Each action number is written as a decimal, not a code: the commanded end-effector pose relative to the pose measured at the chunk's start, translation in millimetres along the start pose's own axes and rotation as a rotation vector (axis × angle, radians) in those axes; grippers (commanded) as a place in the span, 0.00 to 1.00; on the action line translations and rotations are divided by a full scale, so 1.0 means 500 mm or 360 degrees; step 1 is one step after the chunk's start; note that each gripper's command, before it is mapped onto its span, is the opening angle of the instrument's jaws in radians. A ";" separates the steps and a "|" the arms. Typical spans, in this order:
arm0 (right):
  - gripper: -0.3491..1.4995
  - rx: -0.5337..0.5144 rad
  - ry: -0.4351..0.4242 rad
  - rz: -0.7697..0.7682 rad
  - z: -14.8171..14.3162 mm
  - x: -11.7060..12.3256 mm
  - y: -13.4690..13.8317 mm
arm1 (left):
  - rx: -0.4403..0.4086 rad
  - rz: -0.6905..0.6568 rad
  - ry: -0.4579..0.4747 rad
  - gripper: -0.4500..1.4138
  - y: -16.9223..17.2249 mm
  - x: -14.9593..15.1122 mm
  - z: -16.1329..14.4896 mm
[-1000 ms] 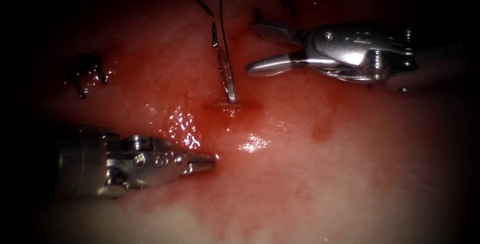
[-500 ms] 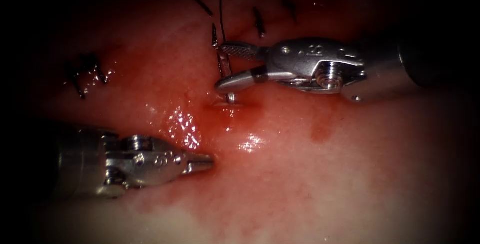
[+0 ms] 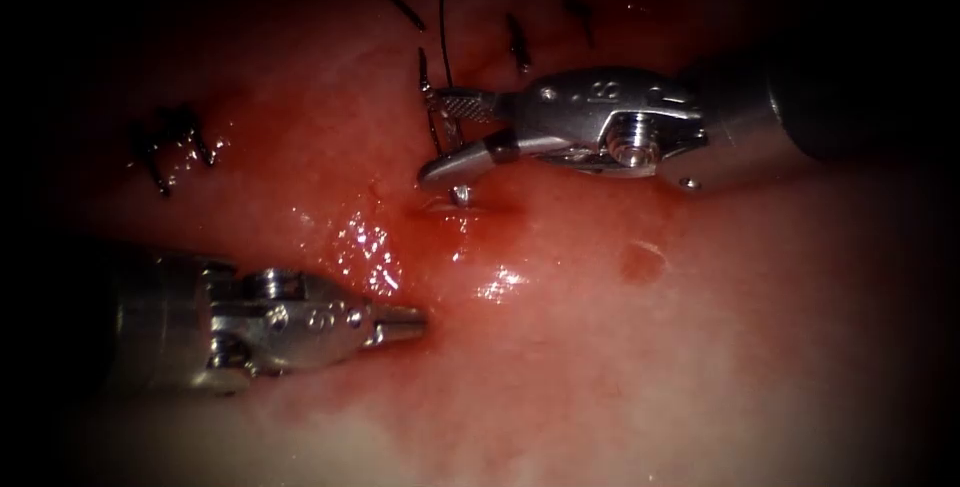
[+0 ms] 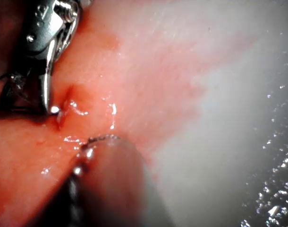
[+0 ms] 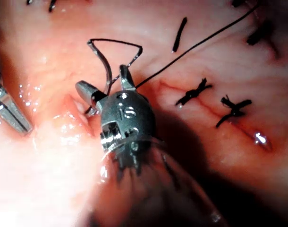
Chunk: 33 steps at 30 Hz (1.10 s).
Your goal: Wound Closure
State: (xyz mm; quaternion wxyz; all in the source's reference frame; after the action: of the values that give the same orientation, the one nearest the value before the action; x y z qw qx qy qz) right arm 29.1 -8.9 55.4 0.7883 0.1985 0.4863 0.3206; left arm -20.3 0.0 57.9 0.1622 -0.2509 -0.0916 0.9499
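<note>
Right tool (image 3: 440, 135) straddles the needle (image 3: 446, 137), jaws apart; needle's tip buried in tissue (image 3: 600, 347). Left tool (image 3: 400, 321) clenched, empty. Right wrist view reveals the thread (image 5: 196, 45).

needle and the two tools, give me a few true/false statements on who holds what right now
1. The right tool has open jaws set around the needle. True.
2. The needle lies loose on the tissue, clear of it. False: one end is stuck in the tissue at a red, wet spot, and the rest stands up from there.
3. The left tool holds the thread. False: its jaws are shut on nothing, and it sits apart from the needle.
4. Thread runs from the needle's upper end away past the right tool. True.
5. Finished stitches show on the tissue. True.
</note>
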 end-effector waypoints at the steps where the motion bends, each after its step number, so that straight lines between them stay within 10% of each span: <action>1: 0.00 -0.0006 0.0012 0.0052 0.0015 -0.0015 -0.0010 | -0.0006 -0.0002 -0.0001 0.31 0.0019 -0.0001 0.0015; 17: 0.00 0.0274 0.0145 0.0882 0.0005 -0.0052 -0.0040 | -0.0006 -0.0002 -0.0001 0.30 0.0019 -0.0001 0.0015; 22: 0.00 0.0517 0.0135 0.1901 0.0007 -0.0064 -0.0076 | -0.0005 -0.0002 -0.0001 0.30 0.0019 -0.0002 0.0016; 33: 0.00 0.0768 0.0141 0.2015 0.0021 -0.0076 -0.0147 | -0.0004 -0.0003 -0.0001 0.30 0.0019 -0.0001 0.0017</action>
State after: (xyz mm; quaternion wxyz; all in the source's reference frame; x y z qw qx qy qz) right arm 30.4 -16.2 53.2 0.3588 0.6030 0.3659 0.6113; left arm -20.3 0.0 58.0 0.1629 -0.2507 -0.0912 0.9499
